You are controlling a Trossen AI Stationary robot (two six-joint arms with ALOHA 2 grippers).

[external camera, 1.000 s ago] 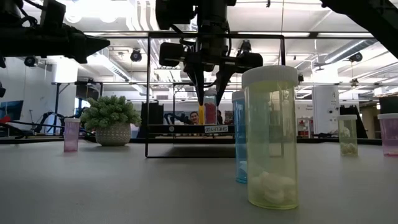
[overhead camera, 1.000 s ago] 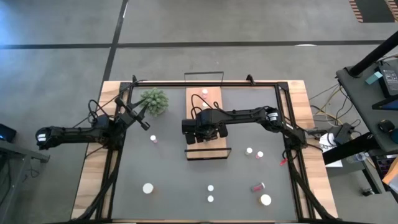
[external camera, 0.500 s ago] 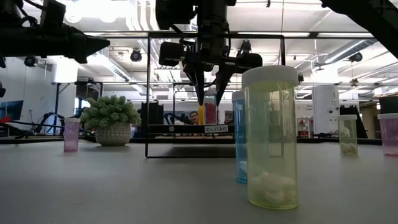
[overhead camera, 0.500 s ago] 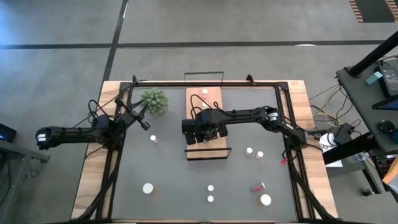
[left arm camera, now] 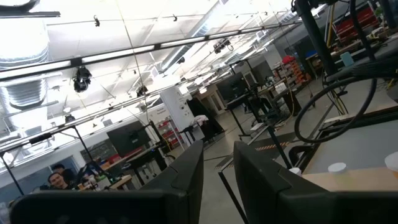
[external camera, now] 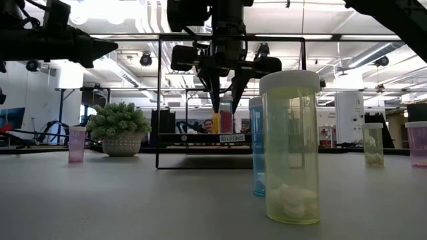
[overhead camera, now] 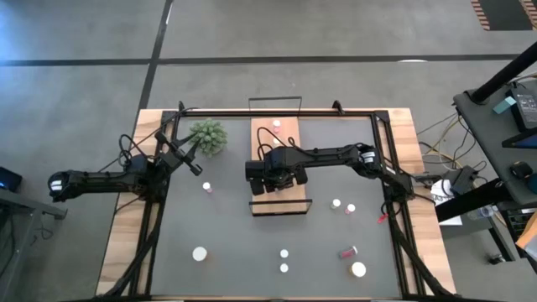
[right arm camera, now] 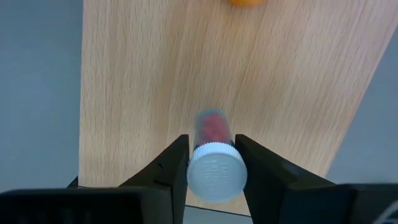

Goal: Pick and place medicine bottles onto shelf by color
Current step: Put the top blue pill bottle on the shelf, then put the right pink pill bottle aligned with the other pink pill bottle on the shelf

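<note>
A dark surface (overhead camera: pixel 252 243) seen from above, with two black robot arms reaching in from either side. The right end effector (right arm camera: pixel 211 163) hangs over the middle of the shelf (overhead camera: pixel 288 134), a long light-wood board running away from the front edge, with thin black wire rails at its two short ends. Its two fingers (right arm camera: pixel 176 163) are nearly closed around the white cap of a red medicine bottle (right arm camera: pixel 213 158). The bottle stands upright, its long axis vertical, cap up toward the wrist camera and red body pointing down at the board; whether its base touches the wood cannot be told. In the level view the fingers taper to points on either side of the red bottle's upper part.

Beyond it on the board sits an orange bottle (right arm camera: pixel 244 2), only partly in view, and at the far end another white-capped bottle (overhead camera: pixel 275 128).

The left end effector (overhead camera: pixel 191 159) waits raised at the left edge of the surface, fingers partly open and holding nothing, beside a green spiky plant (overhead camera: pixel 207 135).

Loose bottles stand scattered around: a pink one (overhead camera: pixel 206 187) left of the shelf, two (overhead camera: pixel 336 203) to its right, several along the front, and one pink bottle lying on its side (overhead camera: pixel 347 251). A yellowish-green bottle (external camera: pixel 289 147) looms closest to the low camera, partly hiding a blue one (external camera: pixel 256 147).
</note>
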